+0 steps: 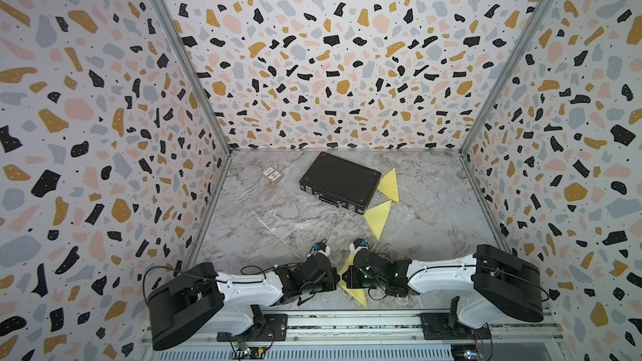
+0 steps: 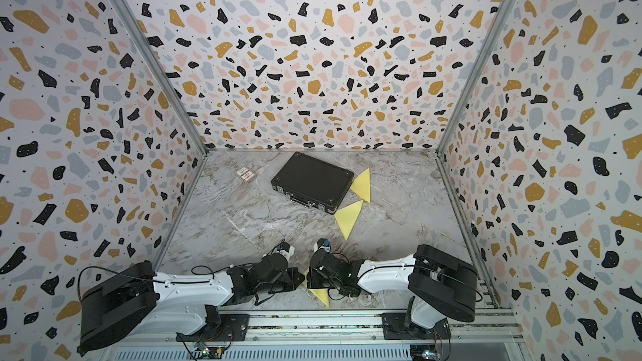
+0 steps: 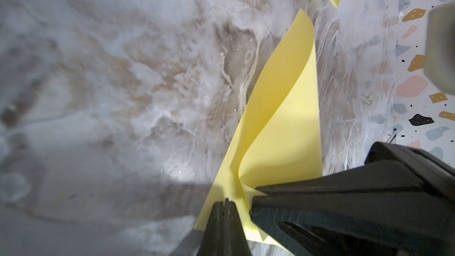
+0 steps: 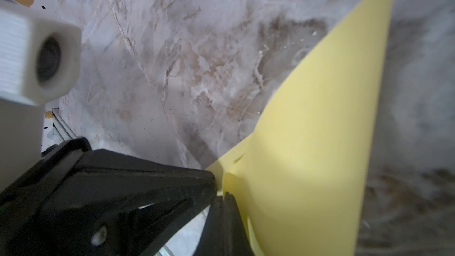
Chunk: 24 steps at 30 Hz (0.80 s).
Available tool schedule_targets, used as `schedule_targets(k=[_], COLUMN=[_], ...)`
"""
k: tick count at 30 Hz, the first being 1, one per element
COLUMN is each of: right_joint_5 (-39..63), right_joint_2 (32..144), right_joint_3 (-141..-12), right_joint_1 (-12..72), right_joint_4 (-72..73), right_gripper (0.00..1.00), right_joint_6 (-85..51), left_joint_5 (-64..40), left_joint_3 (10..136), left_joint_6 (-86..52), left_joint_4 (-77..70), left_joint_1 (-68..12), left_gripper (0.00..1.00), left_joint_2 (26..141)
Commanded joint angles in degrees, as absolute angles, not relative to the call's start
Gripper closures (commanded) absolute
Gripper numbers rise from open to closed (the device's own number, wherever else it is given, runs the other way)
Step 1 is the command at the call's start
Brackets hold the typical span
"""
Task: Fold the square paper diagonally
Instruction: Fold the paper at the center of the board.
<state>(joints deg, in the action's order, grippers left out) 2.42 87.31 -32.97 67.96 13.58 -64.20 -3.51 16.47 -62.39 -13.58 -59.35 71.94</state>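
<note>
The fold is under way but not set: the square sheet of thin yellow paper (image 3: pixel 283 119) arches up off the grey marbled surface (image 3: pixel 110 82) in a loose curl, with no crease pressed in. It lies directly under and ahead of both sets of jaws, which meet almost tip to tip over one corner of it. The left gripper (image 3: pixel 224 203) has its jaws fully closed, with the tips resting on the sheet; whether an edge is nipped between them cannot be told. The right gripper (image 4: pixel 225 197), just beside it, also has its jaws closed. The raised flap runs down into their tips, so they appear to pinch it. That flap has already been carried across, close to the opposite corner; the next move, I judge, calls for the right gripper to let go of it. The diagonal then needs flattening while the other jaws pin the lower layer.
</note>
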Motion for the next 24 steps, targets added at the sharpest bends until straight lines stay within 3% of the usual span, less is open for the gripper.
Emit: schedule_targets(k=[1,22,24], right_joint_5=[2.9,4.0,4.0], right_joint_2=[88.0,89.5,89.5], right_joint_3=[-33.8,-33.2,-32.7], right_joint_1=[68.3,68.4,68.4], right_joint_4=[14.2,14.0,14.0], right_gripper=[1.0,1.0,0.94], right_joint_6=[-64.7,-64.8,-64.9], left_joint_5=[-1.7,-1.5,-1.4], left_joint_3=[14.0,14.0,14.0], left_joint_6=[-62.4,-62.6,-62.6], left_joint_4=[-7.3,-7.0,-6.9], left_joint_1=[-59.7,-59.8,-59.8], left_gripper=[1.0,1.0,1.0], left_joint_2=[72.8,72.6,72.4])
